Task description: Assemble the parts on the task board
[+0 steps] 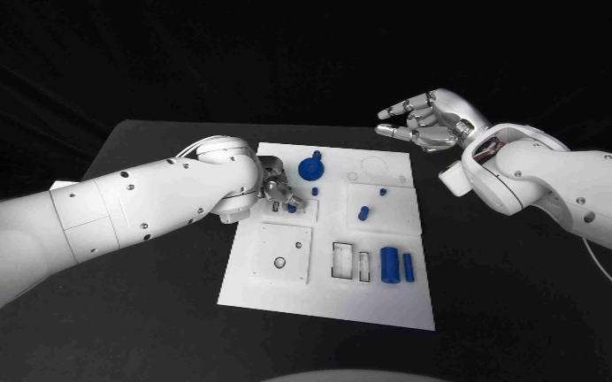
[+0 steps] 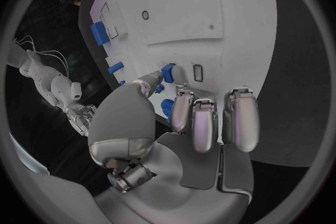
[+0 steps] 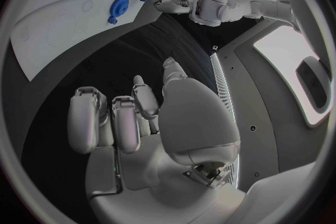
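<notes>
The white task board (image 1: 383,302) lies in the middle of the black table. My left hand (image 1: 273,189) reaches over its left side and pinches a small blue part (image 1: 292,208) between thumb and a fingertip, low over the board. In the left wrist view this part (image 2: 168,71) sits beside a small rectangular slot (image 2: 197,71). A blue gear (image 1: 312,168) stands just beyond the hand. Two small blue pegs (image 1: 381,193) (image 1: 363,213) and two blue cylinders (image 1: 390,265) (image 1: 409,266) are on the right half. My right hand (image 1: 427,121) hovers off the board's far right corner, fingers loosely bent, holding nothing.
The board has a square plate with a round hole (image 1: 279,263) at front left and rectangular recesses (image 1: 343,260) beside the cylinders. The black table (image 1: 153,329) surrounds it. The right wrist view shows the gear (image 3: 119,5) and the board's far end (image 3: 56,22).
</notes>
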You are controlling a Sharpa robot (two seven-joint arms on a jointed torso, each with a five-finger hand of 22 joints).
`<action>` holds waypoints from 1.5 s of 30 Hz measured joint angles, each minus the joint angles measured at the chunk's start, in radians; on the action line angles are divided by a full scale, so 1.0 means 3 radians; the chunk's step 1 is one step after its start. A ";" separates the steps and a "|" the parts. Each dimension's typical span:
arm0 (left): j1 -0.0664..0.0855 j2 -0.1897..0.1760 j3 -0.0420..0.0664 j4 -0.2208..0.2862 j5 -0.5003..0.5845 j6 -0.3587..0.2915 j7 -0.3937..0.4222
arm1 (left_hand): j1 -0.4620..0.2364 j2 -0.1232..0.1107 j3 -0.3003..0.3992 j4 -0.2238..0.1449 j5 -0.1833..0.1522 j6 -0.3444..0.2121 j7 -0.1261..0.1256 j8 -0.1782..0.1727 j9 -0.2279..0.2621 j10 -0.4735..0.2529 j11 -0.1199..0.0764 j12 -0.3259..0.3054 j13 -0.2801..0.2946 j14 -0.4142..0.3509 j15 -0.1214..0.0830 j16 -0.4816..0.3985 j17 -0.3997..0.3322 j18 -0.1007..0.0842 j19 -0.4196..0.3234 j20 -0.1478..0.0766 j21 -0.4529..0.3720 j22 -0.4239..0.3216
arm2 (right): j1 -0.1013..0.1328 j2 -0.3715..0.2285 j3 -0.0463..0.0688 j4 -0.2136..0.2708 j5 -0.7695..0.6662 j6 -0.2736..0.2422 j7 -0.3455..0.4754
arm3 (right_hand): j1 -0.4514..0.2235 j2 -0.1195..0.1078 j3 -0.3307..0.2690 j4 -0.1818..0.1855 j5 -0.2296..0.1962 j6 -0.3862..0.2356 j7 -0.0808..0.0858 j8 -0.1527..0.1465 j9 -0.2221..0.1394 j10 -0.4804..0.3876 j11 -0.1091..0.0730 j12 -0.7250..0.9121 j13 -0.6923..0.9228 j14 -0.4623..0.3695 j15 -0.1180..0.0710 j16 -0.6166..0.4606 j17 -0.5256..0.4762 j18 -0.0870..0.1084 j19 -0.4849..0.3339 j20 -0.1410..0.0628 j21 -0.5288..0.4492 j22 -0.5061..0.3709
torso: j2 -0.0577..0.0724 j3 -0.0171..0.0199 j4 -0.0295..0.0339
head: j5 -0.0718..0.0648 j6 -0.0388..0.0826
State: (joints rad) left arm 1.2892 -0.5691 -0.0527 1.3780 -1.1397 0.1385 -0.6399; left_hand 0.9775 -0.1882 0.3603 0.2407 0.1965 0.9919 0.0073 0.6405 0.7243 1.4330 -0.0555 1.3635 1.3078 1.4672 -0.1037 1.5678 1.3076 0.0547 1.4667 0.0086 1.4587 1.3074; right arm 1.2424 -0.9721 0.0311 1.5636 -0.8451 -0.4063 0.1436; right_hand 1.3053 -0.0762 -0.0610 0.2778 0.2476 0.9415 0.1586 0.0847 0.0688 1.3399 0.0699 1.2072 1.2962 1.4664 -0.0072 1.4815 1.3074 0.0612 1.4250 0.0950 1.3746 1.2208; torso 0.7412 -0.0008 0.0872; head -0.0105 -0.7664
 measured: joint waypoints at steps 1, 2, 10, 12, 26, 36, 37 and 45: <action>0.0000 0.0000 0.0000 0.0000 0.0001 -0.0001 0.0000 | 0.0025 0.0025 -0.0089 0.0028 0.0000 0.0001 0.0000 -0.0005 0.0000 0.0000 0.0000 0.0005 0.0000 0.0000 0.0000 0.0000 0.0000 0.0000 0.0000 0.0000 0.0000 0.0000 | 0.0000 0.0000 0.0000 0.0000 0.0000 0.0002 0.0000 | 0.0000 0.0000 -0.0003 0.0003 0.0000 0.0000 0.0000 0.0000 0.0000 0.0000 0.0000 0.0000 0.0000 0.0000 0.0000 0.0000 0.0000 0.0000 0.0000 0.0000 0.0000 0.0000 | 0.0000 0.0000 0.0000 | -0.0001 0.0001; 0.0000 0.0000 0.0000 0.0000 0.0001 -0.0003 0.0000 | 0.0041 0.0041 -0.0153 0.0053 0.0000 0.0005 0.0005 -0.0015 0.0000 0.0000 0.0000 0.0006 0.0000 0.0000 0.0000 0.0000 0.0000 0.0000 0.0000 0.0000 0.0000 0.0000 | 0.0000 0.0000 0.0000 0.0000 0.0000 0.0003 -0.0001 | 0.0000 0.0000 -0.0003 0.0003 0.0000 0.0000 0.0000 0.0000 0.0000 0.0000 0.0000 0.0000 -0.0002 0.0000 0.0000 0.0000 0.0000 0.0000 0.0000 0.0000 0.0000 -0.0002 | 0.0001 0.0000 0.0000 | -0.0001 0.0001; -0.0002 0.0000 -0.0001 -0.0001 0.0008 -0.0021 0.0002 | 0.0101 0.0101 -0.0401 0.0151 0.0000 0.0012 0.0011 -0.0032 0.0003 0.0000 0.0000 0.0006 0.0000 0.0000 0.0000 0.0000 0.0000 0.0000 -0.0012 -0.0012 0.0000 0.0000 | -0.0001 -0.0001 -0.0001 0.0000 -0.0001 0.0009 -0.0003 | 0.0000 0.0000 -0.0003 0.0003 0.0000 0.0000 0.0000 0.0000 0.0000 0.0000 0.0000 0.0000 -0.0014 0.0000 0.0000 0.0000 0.0000 0.0000 0.0000 0.0000 0.0000 -0.0015 | 0.0001 0.0000 0.0001 | -0.0003 0.0000; -0.0003 -0.0002 -0.0001 0.0001 0.0009 -0.0026 0.0003 | 0.0101 0.0101 -0.0460 0.0156 0.0000 0.0012 0.0011 -0.0033 0.0003 0.0007 -0.0007 0.0006 0.0000 0.0000 0.0000 0.0000 0.0000 -0.0001 -0.0012 -0.0012 0.0000 0.0000 | -0.0001 -0.0001 -0.0001 0.0000 -0.0001 0.0010 -0.0004 | 0.0000 0.0000 -0.0003 0.0003 0.0000 0.0000 0.0000 0.0000 0.0000 0.0000 0.0000 0.0000 -0.0014 0.0000 0.0000 0.0000 0.0000 0.0000 0.0000 0.0000 0.0000 -0.0015 | 0.0000 0.0000 0.0000 | -0.0004 0.0000; -0.0016 -0.0227 0.0111 0.0169 0.0174 -0.0107 0.0002 | 0.0134 0.0231 -0.1244 0.0175 0.0000 -0.0153 0.0077 -0.0120 0.0010 -0.0188 0.0055 -0.0256 -0.0175 0.0000 0.0000 0.0000 -0.0001 -0.0001 -0.0012 -0.0012 -0.0048 0.0000 | -0.0011 -0.0006 -0.0003 -0.0015 -0.0003 0.0015 -0.0006 | 0.0000 0.0000 -0.0003 0.0003 0.0000 0.0000 0.0000 0.0000 -0.0001 0.0000 0.0000 0.0000 -0.0014 0.0000 0.0000 0.0000 0.0002 0.0000 0.0000 0.0000 0.0000 -0.0015 | 0.0000 -0.0001 -0.0002 | -0.0026 0.0005; 0.0169 -0.0368 0.0213 0.0180 0.0397 -0.0019 -0.0001 | 0.0337 0.0319 -0.1390 0.0167 0.0000 -0.0360 0.0213 -0.0377 -0.0221 -0.0365 0.0161 -0.0455 -0.0421 -0.0010 0.0087 0.0000 -0.0001 -0.0001 -0.0001 0.0060 -0.0074 0.0000 | -0.0024 -0.0003 -0.0004 -0.0040 -0.0003 0.0017 -0.0008 | -0.0013 0.0013 -0.0003 0.0003 0.0000 0.0000 0.0000 0.0000 -0.0001 0.0000 0.0000 0.0000 -0.0014 0.0000 0.0000 0.0000 0.0002 0.0000 0.0000 0.0000 0.0000 -0.0021 | -0.0001 0.0000 0.0001 | -0.0030 0.0019; 0.0189 -0.0373 0.0217 0.0163 0.0407 0.0013 -0.0001 | 0.0365 0.0323 -0.1390 0.0167 0.0000 -0.0360 0.0213 -0.0399 -0.0246 -0.0365 0.0161 -0.0468 -0.0429 0.0000 0.0097 0.0000 -0.0001 -0.0001 -0.0006 0.0069 -0.0074 0.0000 | -0.0026 -0.0003 -0.0004 -0.0043 -0.0003 0.0017 -0.0008 | -0.0013 0.0013 -0.0003 0.0003 0.0000 0.0000 0.0000 0.0000 -0.0001 0.0000 0.0000 0.0000 -0.0014 0.0000 0.0000 0.0000 0.0002 0.0000 0.0000 0.0000 0.0000 -0.0021 | -0.0001 0.0000 0.0001 | -0.0030 0.0020; 0.0341 -0.0242 0.0227 -0.0229 0.0411 0.0295 -0.0005 | 0.0426 0.0381 -0.1409 0.0168 0.0000 -0.0360 0.0213 -0.0442 -0.0343 -0.0369 0.0180 -0.0468 -0.0414 -0.0012 0.0108 0.0000 -0.0001 0.0000 -0.0001 0.0084 -0.0074 0.0000 | -0.0036 0.0001 -0.0005 -0.0062 -0.0003 0.0016 -0.0008 | -0.0013 0.0013 -0.0012 0.0012 0.0000 0.0000 0.0000 0.0000 -0.0001 0.0000 0.0000 0.0000 -0.0014 0.0000 0.0000 0.0000 0.0002 0.0000 0.0000 0.0000 0.0000 -0.0021 | -0.0001 -0.0002 0.0009 | -0.0027 0.0036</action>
State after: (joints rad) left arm 1.3915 -0.6417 0.0153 1.3093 -1.0164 0.2272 -0.6416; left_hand 1.1053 -0.0739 -0.0624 0.2910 0.1964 0.8839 0.0711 0.5080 0.6215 1.3224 -0.0015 1.2230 1.1837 1.4637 -0.0712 1.5678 1.3073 0.0546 1.4665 0.0337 1.4367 1.3073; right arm 1.2315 -0.9717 0.0296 1.5450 -0.8460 -0.4015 0.1411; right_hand 1.3014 -0.0723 -0.0647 0.2814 0.2476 0.9415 0.1587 0.0847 0.0684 1.3399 0.0699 1.2072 1.2921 1.4664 -0.0072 1.4815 1.3079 0.0612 1.4250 0.0950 1.3746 1.2145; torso 0.7410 -0.0014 0.0900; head -0.0185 -0.7557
